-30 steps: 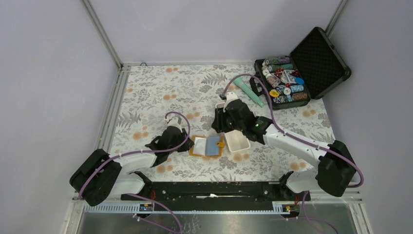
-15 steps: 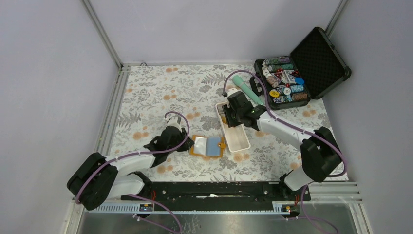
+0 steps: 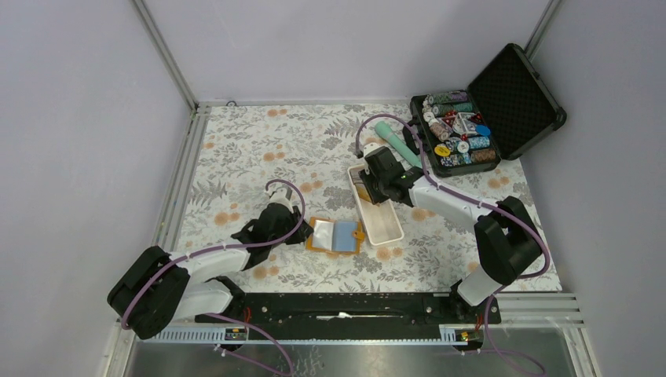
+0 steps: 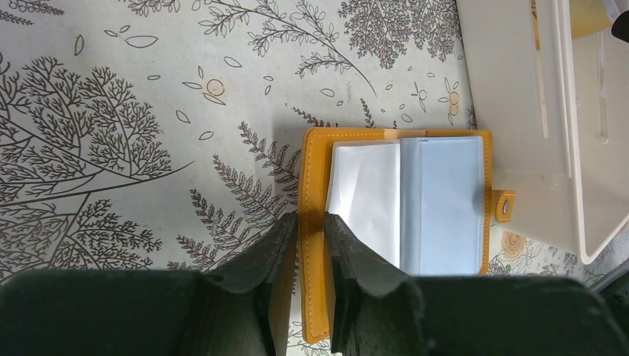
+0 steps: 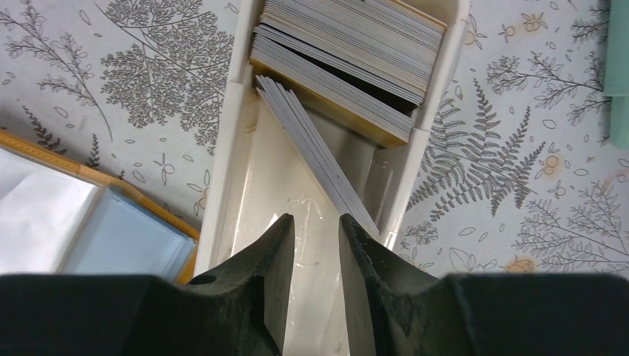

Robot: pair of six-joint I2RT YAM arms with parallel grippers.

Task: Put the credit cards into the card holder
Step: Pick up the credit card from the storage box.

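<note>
Left gripper (image 4: 311,222) is pinching the orange cover edge of the card holder (image 4: 441,204), which lies open near the table (image 3: 236,157) front edge. Right gripper (image 5: 315,222), jaws narrow and empty, hangs over the white tray (image 5: 227,148) with the credit cards (image 5: 348,52) stacked inside.

Orange card holder (image 4: 317,222) open; credit cards (image 5: 348,44) in white tray (image 5: 274,185).
Holder lies flat on the floral cloth (image 4: 148,111), one whitish and one pale-blue pocket facing up, snap tab just beside the tray. Grey-edged cards stand packed on edge at the tray's far end; a few lean diagonally across it.
</note>
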